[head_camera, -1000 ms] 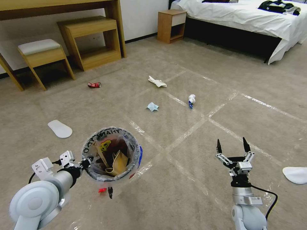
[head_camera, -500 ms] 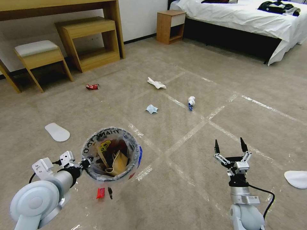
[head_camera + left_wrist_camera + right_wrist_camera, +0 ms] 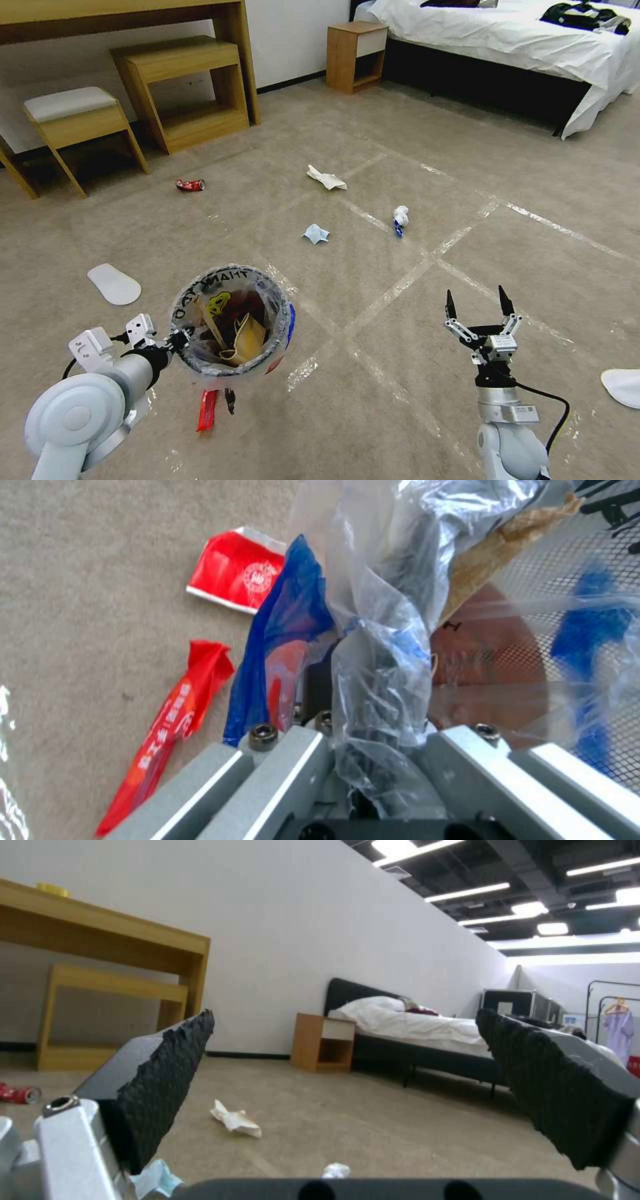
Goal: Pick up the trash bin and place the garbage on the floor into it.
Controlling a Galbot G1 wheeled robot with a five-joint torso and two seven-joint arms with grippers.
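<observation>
The floor (image 3: 427, 153), a beige-grey carpet crossed by shiny tape lines, filled most of the head view, with a bed (image 3: 507, 40) at the upper right, a wooden desk (image 3: 120, 13) with a stool (image 3: 73, 113) at the upper left, and a nightstand (image 3: 350, 53) between them

The trash bin (image 3: 231, 321), a mesh basket with a clear liner printed with a yellow smiley, sat at the lower left of the head view, raised off the carpet; a brown paper bag (image 3: 248, 339) and a thin wooden stick (image 3: 212, 324) lay inside it. The left tool (image 3: 175, 342) was clamped on the bin's rim and liner; in the left wrist view the plastic (image 3: 380, 680) bunched between its fingers

The right tool (image 3: 476, 308) hung at the lower right of the head view, its two fingers spread wide with nothing between them

On the floor lay white crumpled paper (image 3: 326, 178) near the middle, a pale blue mask (image 3: 315, 234) below it, a white-blue wad (image 3: 400, 218) to the right, a crushed red can (image 3: 190, 185) at centre left, and a red wrapper (image 3: 207, 408) just under the bin
</observation>
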